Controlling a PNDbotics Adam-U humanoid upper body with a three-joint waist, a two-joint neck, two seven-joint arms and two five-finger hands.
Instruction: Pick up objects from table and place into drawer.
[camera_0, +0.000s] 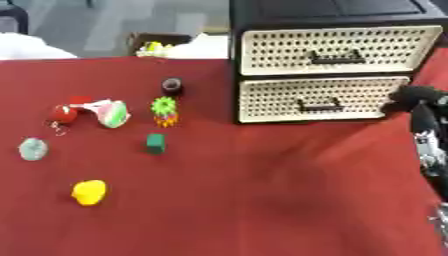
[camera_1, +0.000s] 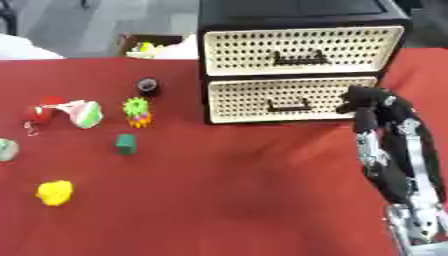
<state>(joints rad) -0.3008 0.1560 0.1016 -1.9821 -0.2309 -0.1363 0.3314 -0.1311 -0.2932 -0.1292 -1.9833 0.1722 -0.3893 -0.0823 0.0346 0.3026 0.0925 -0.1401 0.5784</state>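
Red cloth (camera_0: 262, 200) covers the table; grey floor lies beyond at 12 o'clock. A black cabinet (camera_0: 289, 10) with two cream drawers, upper (camera_1: 302, 49) and lower (camera_1: 289, 99), both closed, stands at 1 o'clock. Right hand (camera_1: 366, 99), fingers curled on nothing, is at the lower drawer's right end. At 9 o'clock lie a black ring (camera_0: 172, 86), green gear (camera_0: 163, 106), green block (camera_0: 156, 143), yellow toy (camera_0: 88, 192), red ball (camera_0: 63, 113).

The table (camera_0: 262, 200) wears a matt red cloth. On it the drawer unit (camera_0: 337, 60) has a smooth black plastic shell and cream fronts of perforated plastic with black handles. Right of it, the right hand (camera_1: 363, 100) looks matt black, its arm showing silver metal joints
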